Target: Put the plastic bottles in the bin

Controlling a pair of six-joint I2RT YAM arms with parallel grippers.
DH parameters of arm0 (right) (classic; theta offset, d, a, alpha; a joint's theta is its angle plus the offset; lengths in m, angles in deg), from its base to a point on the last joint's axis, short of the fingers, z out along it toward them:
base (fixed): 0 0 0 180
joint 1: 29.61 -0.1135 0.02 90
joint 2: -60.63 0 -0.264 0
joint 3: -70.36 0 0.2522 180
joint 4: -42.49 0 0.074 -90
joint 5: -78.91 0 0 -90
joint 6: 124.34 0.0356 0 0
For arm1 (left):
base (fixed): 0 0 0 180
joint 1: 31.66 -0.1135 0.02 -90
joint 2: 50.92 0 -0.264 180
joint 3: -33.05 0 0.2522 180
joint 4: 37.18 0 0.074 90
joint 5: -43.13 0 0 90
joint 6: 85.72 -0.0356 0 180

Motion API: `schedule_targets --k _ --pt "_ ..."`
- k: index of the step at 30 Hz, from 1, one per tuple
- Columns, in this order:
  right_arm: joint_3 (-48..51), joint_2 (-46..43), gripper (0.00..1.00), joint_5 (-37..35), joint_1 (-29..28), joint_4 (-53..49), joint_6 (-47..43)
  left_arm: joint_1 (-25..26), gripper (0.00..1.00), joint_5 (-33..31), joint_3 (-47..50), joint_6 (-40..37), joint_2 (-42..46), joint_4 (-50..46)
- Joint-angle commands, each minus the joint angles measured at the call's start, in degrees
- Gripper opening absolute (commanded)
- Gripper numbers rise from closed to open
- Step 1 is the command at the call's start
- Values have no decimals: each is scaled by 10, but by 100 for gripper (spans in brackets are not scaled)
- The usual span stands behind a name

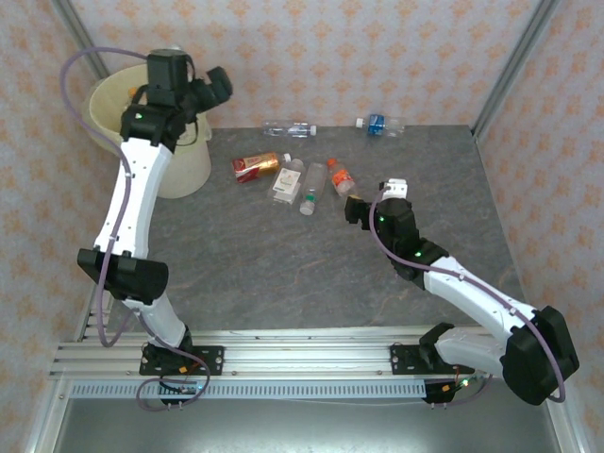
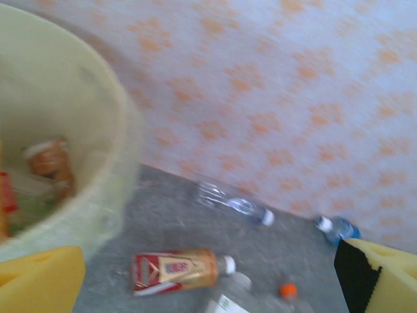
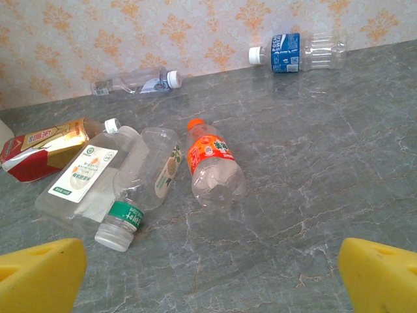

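My left gripper (image 2: 208, 283) spread wide, empty | my right gripper (image 3: 208, 274) spread wide, empty | bottles (image 2: 49, 163) inside bin (image 2: 114, 124) blurred, cut off

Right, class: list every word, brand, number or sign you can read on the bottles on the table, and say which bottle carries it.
Only one name reads clearly.
Orange-label bottle: white characters, too small.
Blue-label bottle: "POCARI SWEAT".
White-label bottle: green round logo, print blurred.
Red-and-gold bottle: lettering blurred.
Green-banded bottle: print on the band too small.
Clear bottle by the wall: nothing readable.
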Motion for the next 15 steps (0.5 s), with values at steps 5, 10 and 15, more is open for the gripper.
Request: schedule_targets --k 5,10,15 --pt "11 -20 99 -26 6 -9 12 90 100 51 84 -75 22 31" --pt "13 -24 99 -27 9 -12 20 103 100 145 93 -98 -26 14" --pt "17 -33 99 -31 11 -21 22 106 100 125 66 -127 -113 -37"
